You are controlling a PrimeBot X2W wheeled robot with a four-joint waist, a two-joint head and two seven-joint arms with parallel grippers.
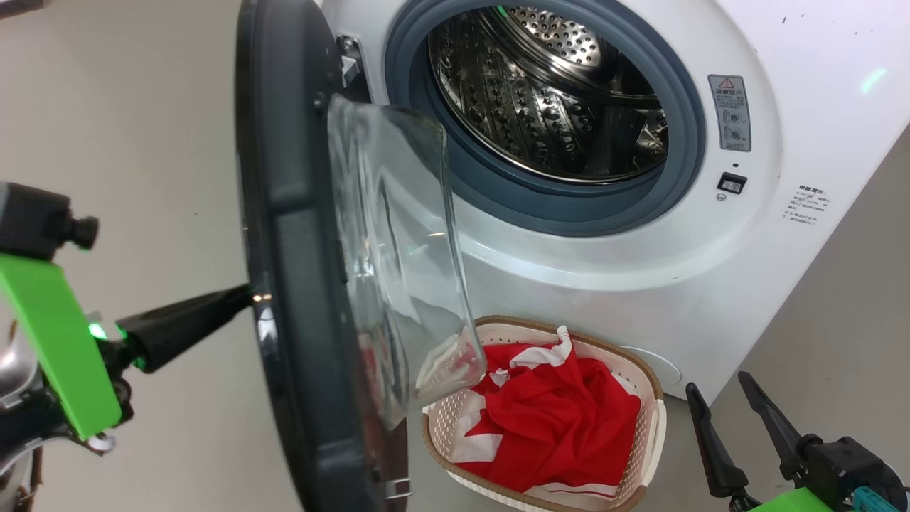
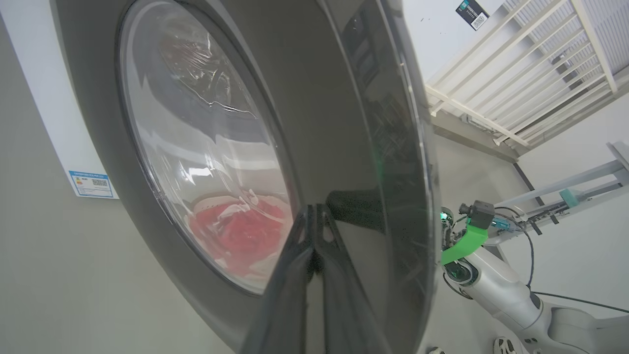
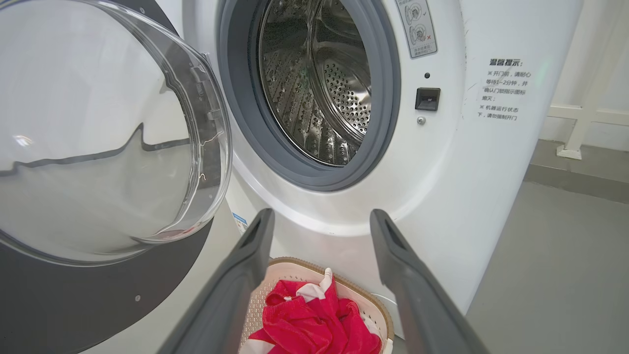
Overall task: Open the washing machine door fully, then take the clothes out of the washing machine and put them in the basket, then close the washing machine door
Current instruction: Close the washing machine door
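Note:
The washing machine (image 1: 604, 284) stands with its steel drum (image 1: 547, 92) bare inside. The washing machine door (image 1: 284, 235) hangs swung out, seen edge-on, its glass bowl (image 1: 398, 249) facing the machine. My left gripper (image 1: 245, 299) is shut, its tips pressed against the door's glossy black outer face (image 2: 344, 123). The red and white clothes (image 1: 561, 419) lie in the basket (image 1: 650, 387) on the floor below the opening. Low at the right, my right gripper (image 1: 718, 391) is open and holds nothing. In the right wrist view it (image 3: 322, 219) hovers above the basket (image 3: 381, 307) and clothes (image 3: 309, 319).
Grey floor (image 1: 839, 320) lies open to the right of the machine. A latch socket (image 1: 731, 183) sits right of the drum opening. A white railing (image 2: 516, 73) and a pale metal frame (image 2: 565, 182) stand behind the door's outer side.

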